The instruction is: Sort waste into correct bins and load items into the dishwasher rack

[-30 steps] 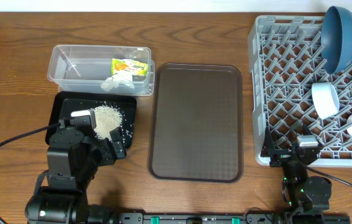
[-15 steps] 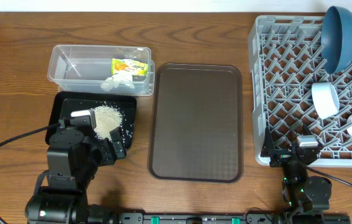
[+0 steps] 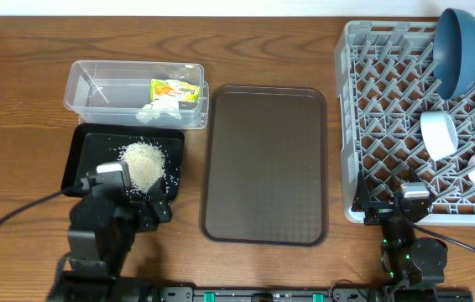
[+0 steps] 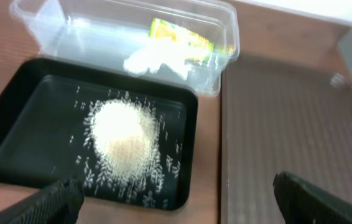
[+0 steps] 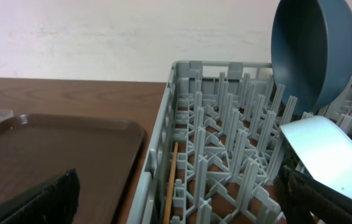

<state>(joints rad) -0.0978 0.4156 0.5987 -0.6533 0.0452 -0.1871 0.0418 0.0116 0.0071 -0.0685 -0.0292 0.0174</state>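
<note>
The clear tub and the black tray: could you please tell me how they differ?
The clear tub is see-through with tall walls; the black tray is opaque and shallow. The tub holds a snack wrapper and a white tissue; the tray holds a heap of rice. Both are rectangular, similar in footprint.

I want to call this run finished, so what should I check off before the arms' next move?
1. Rice heaped in black tray: ok.
2. Wrapper and tissue in clear tub: ok.
3. Blue bowl and pale bowls standing in rack: ok.
4. Yellow stick inside rack: ok.
5. Pink cup loaded: cannot tell.
6. Left gripper and right gripper open, empty: ok.
</note>
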